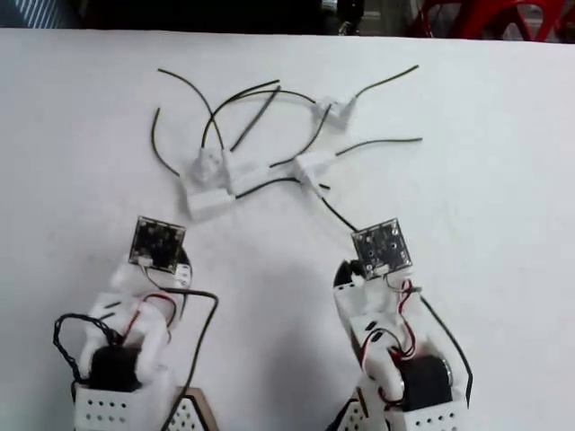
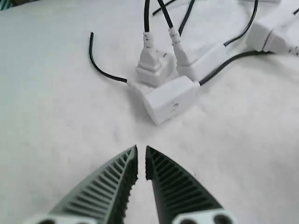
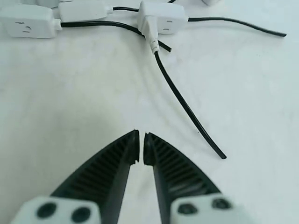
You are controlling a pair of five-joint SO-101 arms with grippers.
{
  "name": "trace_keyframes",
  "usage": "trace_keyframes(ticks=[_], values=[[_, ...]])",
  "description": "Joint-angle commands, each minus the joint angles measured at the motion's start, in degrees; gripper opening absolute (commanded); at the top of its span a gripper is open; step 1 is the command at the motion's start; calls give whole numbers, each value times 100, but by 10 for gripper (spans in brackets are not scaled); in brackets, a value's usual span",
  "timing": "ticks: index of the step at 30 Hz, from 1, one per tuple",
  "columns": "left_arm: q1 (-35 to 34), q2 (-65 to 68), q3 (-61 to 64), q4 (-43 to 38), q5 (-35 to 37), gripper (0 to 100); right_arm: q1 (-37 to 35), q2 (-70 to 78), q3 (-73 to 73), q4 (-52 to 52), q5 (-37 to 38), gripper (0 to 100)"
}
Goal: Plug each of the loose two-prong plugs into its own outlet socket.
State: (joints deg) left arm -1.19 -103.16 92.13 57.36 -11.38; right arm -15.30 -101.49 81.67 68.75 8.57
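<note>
**Left arm** (image 1: 135, 332): lower left of the bench (image 1: 485, 197), set low and pointing up-table toward the nearer cluster.
**Left end effector** (image 2: 141, 151): fingers drawn to a thin slit and holding nothing. It sits low over bare bench, short of a white socket block (image 2: 170, 99).

**Right arm** (image 1: 395, 341): lower right, in a like low pose.
**Right end effector** (image 3: 141, 140): nearly closed and empty, near a loose black cable (image 3: 187, 107).

**Task items:** all lie mid-bench ahead of both arms, apart from either end effector.
- The socket block lies with its slotted face toward the left wrist camera.
- A white plug (image 2: 152, 65) stands just behind it, touching.
- A second plug (image 3: 150, 32) lies against a second socket (image 3: 170, 16). It seems seated, though the joint is hard to make out.

**Obscured:**
- A wrist camera board (image 1: 160, 242) covers each arm's front in the high view.
- The arm bases are cut off at the frame edge.
- The cable tangle (image 1: 243, 108) overlaps, so which lead belongs to which plug cannot be told.
</note>
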Motion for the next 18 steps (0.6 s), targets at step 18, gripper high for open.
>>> trace_keyframes(ticks=[18], values=[[31, -48, 484, 624, -88, 50, 127, 154, 1538, -347, -18, 17]])
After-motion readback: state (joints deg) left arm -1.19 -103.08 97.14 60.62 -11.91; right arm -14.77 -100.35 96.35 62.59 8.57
